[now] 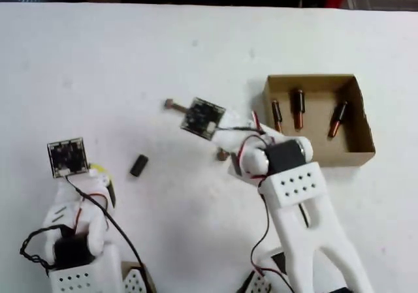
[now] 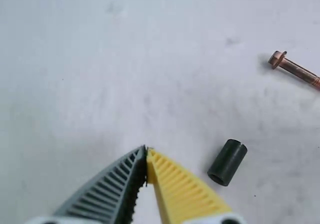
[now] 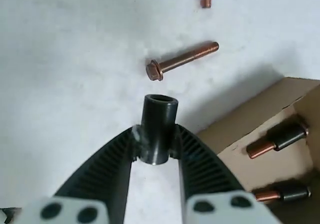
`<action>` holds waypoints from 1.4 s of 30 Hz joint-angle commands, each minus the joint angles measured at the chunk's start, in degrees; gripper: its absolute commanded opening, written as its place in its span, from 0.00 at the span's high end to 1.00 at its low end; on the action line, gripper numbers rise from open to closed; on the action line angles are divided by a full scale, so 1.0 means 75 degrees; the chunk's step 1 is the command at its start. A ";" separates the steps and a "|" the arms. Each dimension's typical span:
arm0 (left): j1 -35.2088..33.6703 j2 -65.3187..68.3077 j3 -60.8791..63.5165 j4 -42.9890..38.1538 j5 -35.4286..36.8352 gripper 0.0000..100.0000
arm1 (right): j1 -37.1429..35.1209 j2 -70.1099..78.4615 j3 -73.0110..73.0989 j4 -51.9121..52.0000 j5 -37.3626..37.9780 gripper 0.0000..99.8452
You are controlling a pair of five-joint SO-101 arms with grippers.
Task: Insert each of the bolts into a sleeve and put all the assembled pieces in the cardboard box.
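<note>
The black sleeve point(image 3: 160, 112) looks light, stiff and smooth, likely to twist if pinched off-centre; best held low on its wall, leaving the bore open; it is a short dark tube, just beside the cardboard box point(image 3: 240, 119), clamped in the right gripper point(image 3: 156, 135); a copper bolt point(image 3: 181, 61) lies near the box, slightly farther off; the left gripper point(image 2: 146, 156), fingers together, sits well apart from the box, a second sleeve point(image 2: 227, 162) lying between.

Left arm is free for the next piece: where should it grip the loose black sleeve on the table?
Take the sleeve across the middle of its barrel, coming down from above. It lies on its side, apart from the bolt, so closing on its curved flanks leaves both ends open. The left gripper, now shut, would need to open first.
</note>
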 commanded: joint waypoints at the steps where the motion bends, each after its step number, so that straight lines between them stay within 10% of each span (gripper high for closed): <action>1: -0.0053 -0.0100 -0.0047 -0.0188 -0.0035 0.98 | 0.0275 -0.0358 0.0961 -0.1166 -0.0070 0.98; 13: -0.0041 -0.0100 -0.0047 -0.0188 -0.0035 0.98 | 0.0967 -0.0358 0.3200 -0.3651 -0.0070 0.98; 42: -0.0041 -0.0100 -0.0047 -0.0176 -0.0035 0.98 | 0.0979 0.1916 0.2579 -0.3768 -0.0504 0.90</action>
